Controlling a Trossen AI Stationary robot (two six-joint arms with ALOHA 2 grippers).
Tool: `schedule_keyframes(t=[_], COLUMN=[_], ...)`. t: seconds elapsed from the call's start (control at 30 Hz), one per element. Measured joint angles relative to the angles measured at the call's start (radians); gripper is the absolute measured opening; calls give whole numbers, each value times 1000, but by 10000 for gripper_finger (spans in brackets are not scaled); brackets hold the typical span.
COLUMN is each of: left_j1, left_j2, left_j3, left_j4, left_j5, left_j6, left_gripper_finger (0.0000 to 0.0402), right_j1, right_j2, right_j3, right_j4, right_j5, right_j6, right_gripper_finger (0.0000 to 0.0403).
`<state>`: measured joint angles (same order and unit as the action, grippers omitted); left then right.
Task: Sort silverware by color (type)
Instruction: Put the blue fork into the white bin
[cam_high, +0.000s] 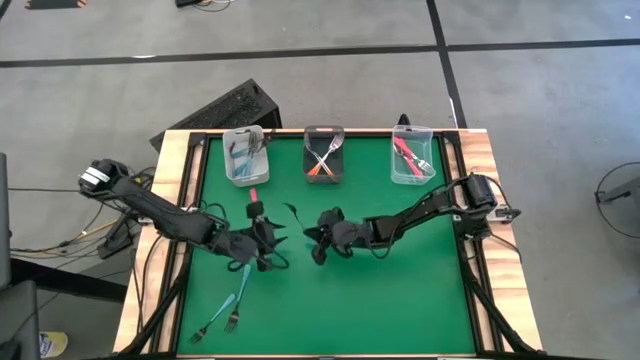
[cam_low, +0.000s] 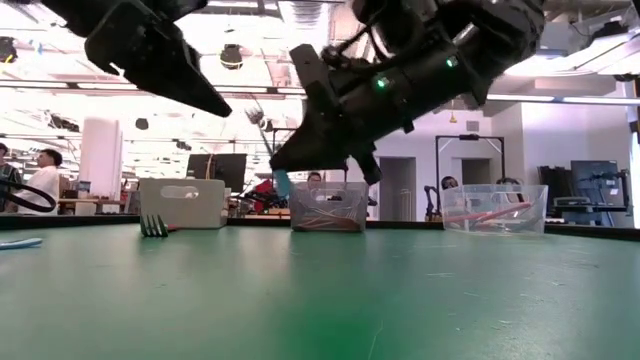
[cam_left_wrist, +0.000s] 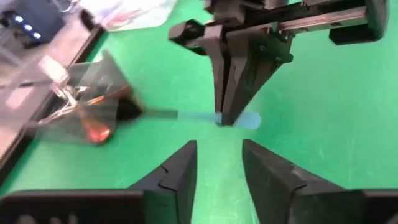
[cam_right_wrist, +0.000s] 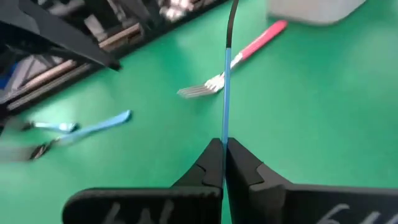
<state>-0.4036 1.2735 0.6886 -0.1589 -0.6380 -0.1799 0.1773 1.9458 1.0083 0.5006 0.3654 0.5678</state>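
My right gripper (cam_right_wrist: 224, 146) is shut on a light blue fork (cam_right_wrist: 226, 81) above the middle of the green mat. Its metal end (cam_high: 294, 211) points toward the bins at the far edge. My left gripper (cam_left_wrist: 219, 163) is open just left of it (cam_high: 276, 238), facing the right gripper (cam_left_wrist: 229, 115) and touching nothing. A pink-red fork (cam_high: 254, 196) lies flat on the mat near the left bin, and it also shows in the right wrist view (cam_right_wrist: 255, 43). Two light blue forks (cam_high: 232, 300) lie flat toward the near left corner. My right gripper pinches the light blue fork by its handle near the free end (cam_right_wrist: 226, 134), between the two fingers. The fork runs crosswise to the fingers, tilted steeply up toward its metal end and lifted clear of the mat. A short bit of handle (cam_left_wrist: 250, 120) sticks out past the fingers.
Three small bins stand along the far edge: a clear one with blue forks (cam_high: 246, 158), a dark one with orange forks (cam_high: 324, 158) and a clear one with pink-red forks (cam_high: 413, 160). A wooden frame (cam_high: 168, 215) borders the mat. People stand in the room behind.
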Motion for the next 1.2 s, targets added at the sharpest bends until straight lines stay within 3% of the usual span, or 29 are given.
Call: schedule_keyframes(t=[0.13,0.23,0.33,0.4,0.7,0.9,1.0,1.13,1.2], left_j1=[13,35,64,89,153,189,203,219,230], left_j2=[-98,-142,-147,-139,-88,-66,-61,-62,-63], left_j3=[-141,-272,-375,-409,-376,-345,-343,-343,-343], left_j4=[192,502,843,948,959,961,955,933,931], left_j5=[-5,8,135,193,250,341,371,392,398], left_j6=[-50,-16,33,35,22,32,33,32,15], left_gripper_finger=[151,171,181,182,166,143,111,29,10], right_j1=[-5,7,17,18,18,16,16,16,16], right_j2=[-10,-12,-12,-12,-12,-12,-12,-12,-12], right_j3=[-68,-77,-79,-79,-78,-78,-78,-78,-78], right_j4=[224,294,295,305,354,358,368,379,381], right_j5=[-28,-53,-55,-54,-53,-53,-53,-53,-53], right_j6=[-119,-172,-210,-232,-313,-342,-356,-360,-357], right_gripper_finger=[16,16,16,16,15,15,15,20,30])
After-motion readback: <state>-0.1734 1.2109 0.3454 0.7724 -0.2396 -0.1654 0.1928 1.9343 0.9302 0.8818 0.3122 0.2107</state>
